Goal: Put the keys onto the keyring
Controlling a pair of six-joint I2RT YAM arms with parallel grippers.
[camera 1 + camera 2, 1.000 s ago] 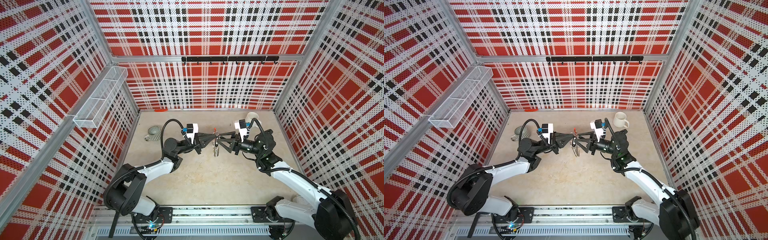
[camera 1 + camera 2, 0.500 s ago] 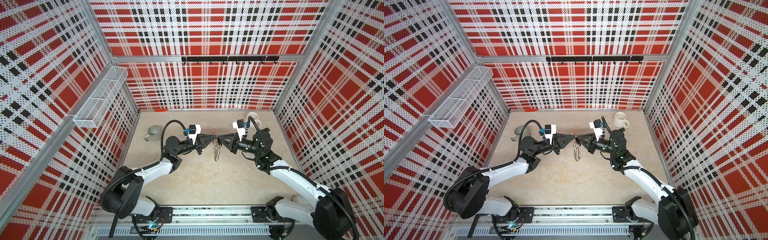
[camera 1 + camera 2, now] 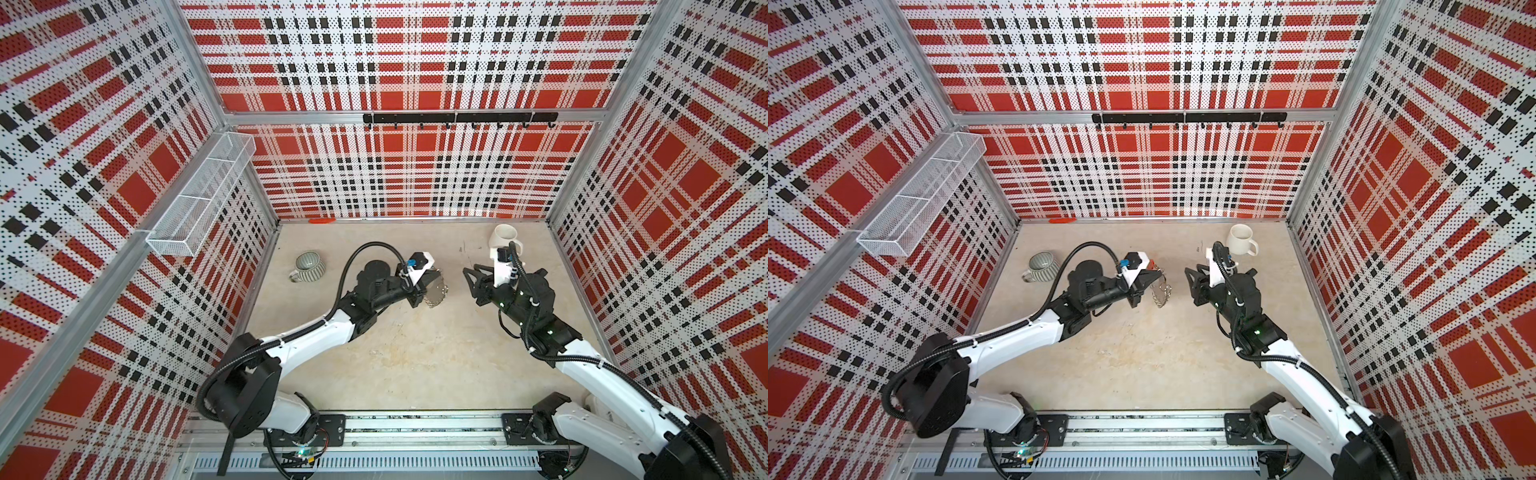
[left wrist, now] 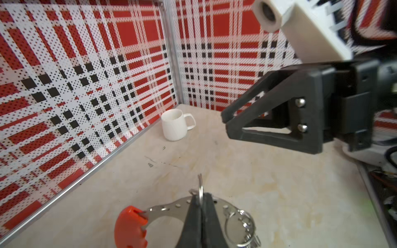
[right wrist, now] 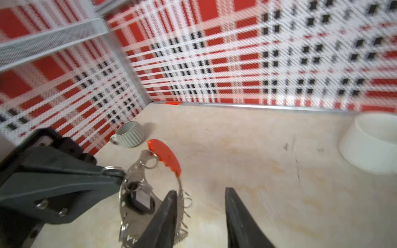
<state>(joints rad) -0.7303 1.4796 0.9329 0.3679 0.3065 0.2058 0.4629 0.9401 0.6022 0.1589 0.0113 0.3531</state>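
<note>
Keyring (image 4: 169,207) is held above the tabletop (image 4: 268,182) by the fully closed left tool (image 4: 200,197), the keys (image 5: 140,200) are seen hanging inside its hoop, apparently already threaded, and the right tool (image 5: 199,193) is positioned half open, empty and apart; lowering and release are judged necessary next.

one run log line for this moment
left jaws: shut on keyring | right jaws: open, empty | keys: hanging at keyring

Both top views look steeply down from high at the front, sharing the whole surface (image 3: 415,365). The wrist cameras sit low and close, facing each other.
</note>
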